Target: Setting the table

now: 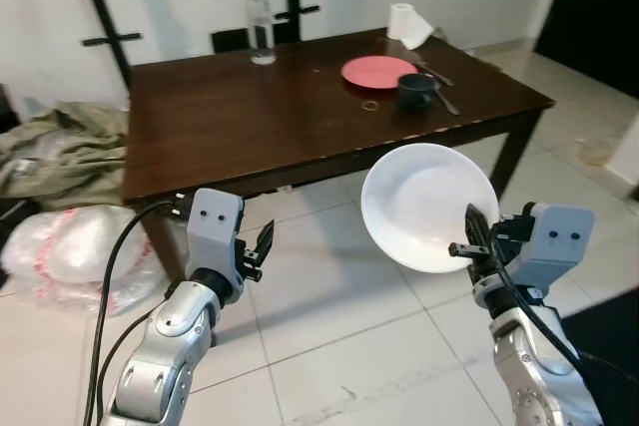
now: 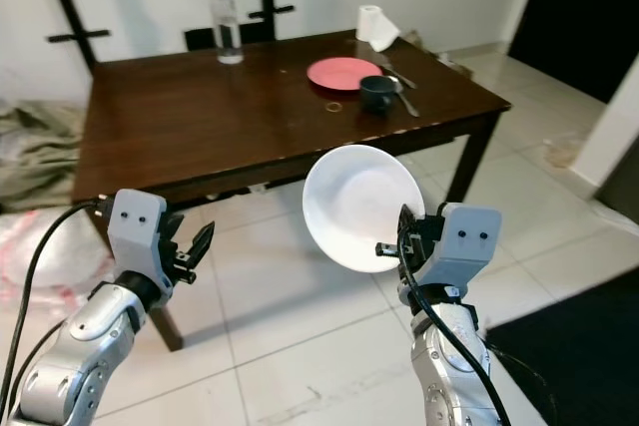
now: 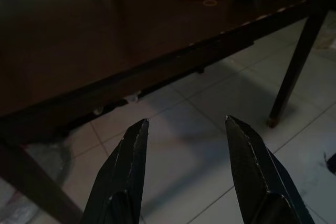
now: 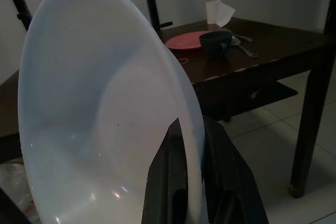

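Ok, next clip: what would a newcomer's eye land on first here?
The white plate, held on edge by the right gripper, which pinches its rim above the tiled floor in front of the table. Next, the red plate at the table's far right, with a dark cup beside it. The left gripper hangs open, short of the table.

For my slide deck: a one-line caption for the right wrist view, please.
Right gripper clamps the rim of a tilted white plate, with the dark wooden table beyond.
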You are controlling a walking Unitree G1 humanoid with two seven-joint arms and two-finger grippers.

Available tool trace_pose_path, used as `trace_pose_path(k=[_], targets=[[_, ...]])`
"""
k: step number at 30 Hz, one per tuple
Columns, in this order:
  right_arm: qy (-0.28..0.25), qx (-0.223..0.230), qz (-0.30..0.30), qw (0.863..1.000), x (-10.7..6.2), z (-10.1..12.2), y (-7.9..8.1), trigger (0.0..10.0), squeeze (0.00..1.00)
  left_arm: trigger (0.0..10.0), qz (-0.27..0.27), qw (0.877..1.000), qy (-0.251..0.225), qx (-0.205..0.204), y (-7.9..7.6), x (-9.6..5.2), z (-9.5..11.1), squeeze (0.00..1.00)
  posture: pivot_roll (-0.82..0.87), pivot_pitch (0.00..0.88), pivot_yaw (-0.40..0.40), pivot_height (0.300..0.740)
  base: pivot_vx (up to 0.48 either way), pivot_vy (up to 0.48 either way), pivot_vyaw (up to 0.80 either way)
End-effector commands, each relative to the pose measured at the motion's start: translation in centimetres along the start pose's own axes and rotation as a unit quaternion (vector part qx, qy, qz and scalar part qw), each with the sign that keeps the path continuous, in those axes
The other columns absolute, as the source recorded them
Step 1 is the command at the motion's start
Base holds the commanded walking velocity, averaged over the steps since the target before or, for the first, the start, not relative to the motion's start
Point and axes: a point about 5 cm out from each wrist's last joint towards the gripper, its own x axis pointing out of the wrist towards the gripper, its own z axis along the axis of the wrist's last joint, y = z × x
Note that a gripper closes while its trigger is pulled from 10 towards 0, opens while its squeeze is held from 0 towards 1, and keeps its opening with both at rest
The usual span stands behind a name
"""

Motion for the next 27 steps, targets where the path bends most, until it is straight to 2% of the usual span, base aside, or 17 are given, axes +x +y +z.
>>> trace_pose_path(k=[1,5,27], targets=[[-0.001,0.002,-0.001,1.0,-0.16,0.09,-0.02,10.0,0.0,10.0,0.004,1.0,0.014,0.001,0.08,-0.11,-0.52,0.0,-0.02,0.105,0.117,0.74,0.0,0.0,0.0],[-0.001,0.001,0.002,1.0,-0.15,0.11,-0.01,10.0,0.0,10.0,0.007,1.0,0.018,0.003,0.13,-0.08,-0.6,0.0,-0.02,0.106,0.115,0.74,0.0,0.0,0.0],[-0.001,-0.005,0.042,0.999,-0.31,0.13,0.73,10.0,0.0,10.0,0.02,0.999,0.025,0.005,0.16,0.04,-0.89,0.0,-0.02,0.108,0.114,0.74,0.0,0.0,0.79]])
